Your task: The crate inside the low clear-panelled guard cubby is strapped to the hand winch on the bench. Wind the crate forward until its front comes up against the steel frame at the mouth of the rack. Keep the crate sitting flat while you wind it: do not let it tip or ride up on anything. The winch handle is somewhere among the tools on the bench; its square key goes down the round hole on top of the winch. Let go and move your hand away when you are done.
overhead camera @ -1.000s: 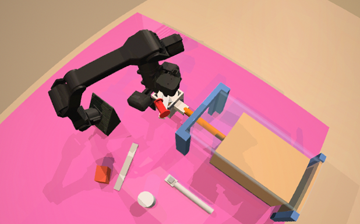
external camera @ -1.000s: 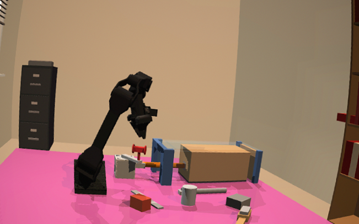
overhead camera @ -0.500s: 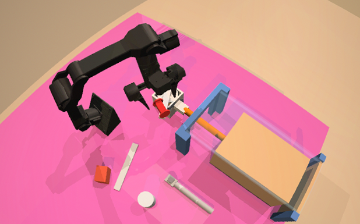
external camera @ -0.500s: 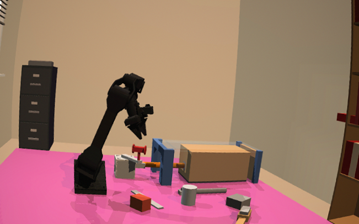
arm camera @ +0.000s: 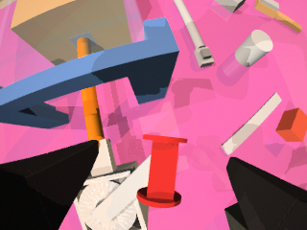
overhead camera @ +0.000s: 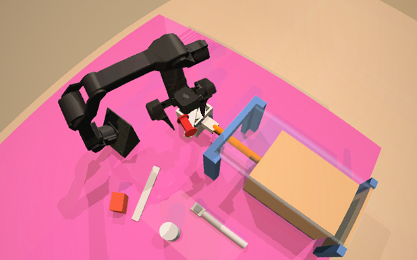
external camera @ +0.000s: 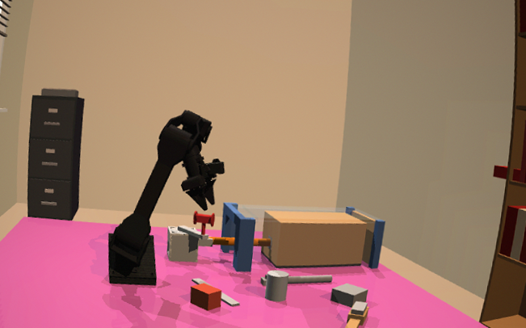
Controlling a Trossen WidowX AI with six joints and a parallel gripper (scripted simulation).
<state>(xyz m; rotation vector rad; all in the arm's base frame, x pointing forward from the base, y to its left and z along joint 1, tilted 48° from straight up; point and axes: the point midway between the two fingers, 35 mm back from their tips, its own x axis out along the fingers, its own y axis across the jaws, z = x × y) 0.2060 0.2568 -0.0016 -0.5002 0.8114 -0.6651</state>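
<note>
The handle (external camera: pixel 203 221) stands on the winch (external camera: pixel 181 244), with the frame (external camera: pixel 237 237) between winch and crate (external camera: pixel 313 237).

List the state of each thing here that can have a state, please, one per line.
gripper: open, holding nothing, above the winch.
handle: fitted on the winch, red grip upright.
winch: strap attached.
strap: straight, running to the crate.
crate: flat, short of the blue frame.

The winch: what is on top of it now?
On the winch sits the crank arm with its upright red handle. The open gripper hovers above. The round hole is covered.
</note>
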